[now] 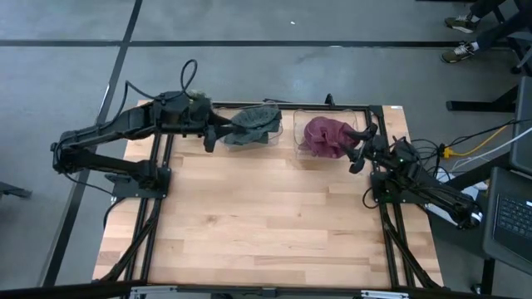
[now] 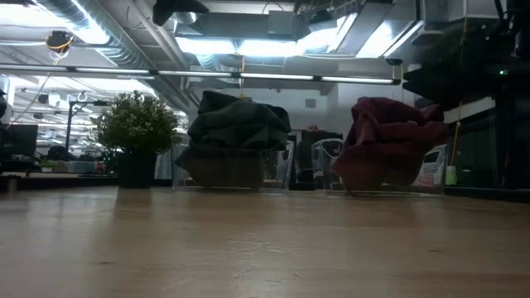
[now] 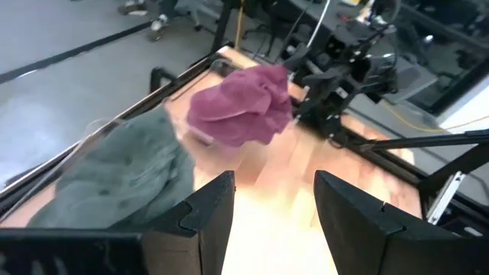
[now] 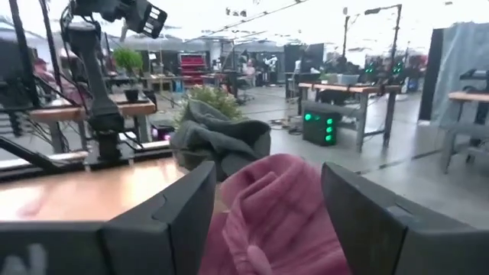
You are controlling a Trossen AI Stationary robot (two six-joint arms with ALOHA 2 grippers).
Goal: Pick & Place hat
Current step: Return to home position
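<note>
1. The sorting looks finished. The gray caps [image 1: 253, 124] are heaped in the left clear bin [image 2: 280, 170] and the red caps [image 1: 326, 137] in the right clear bin [image 2: 325, 170], both at the far edge of the bench [image 1: 266, 216].
2. No cap lies loose on the bench, so I judge that only bringing both arms home is left.
3. The left arm [image 1: 116, 133] reaches to just beside the gray heap, its jaws spread and empty.
4. The right arm [image 1: 416, 187] sits just beside the red heap, its jaws spread and holding nothing.
5. A potted plant [image 2: 137, 124] stands on the bench, and a person's shoes [image 1: 457, 54] show on the floor.
6. Nothing blocks the retreat, though the bin walls are close to both sets of jaws.
</note>
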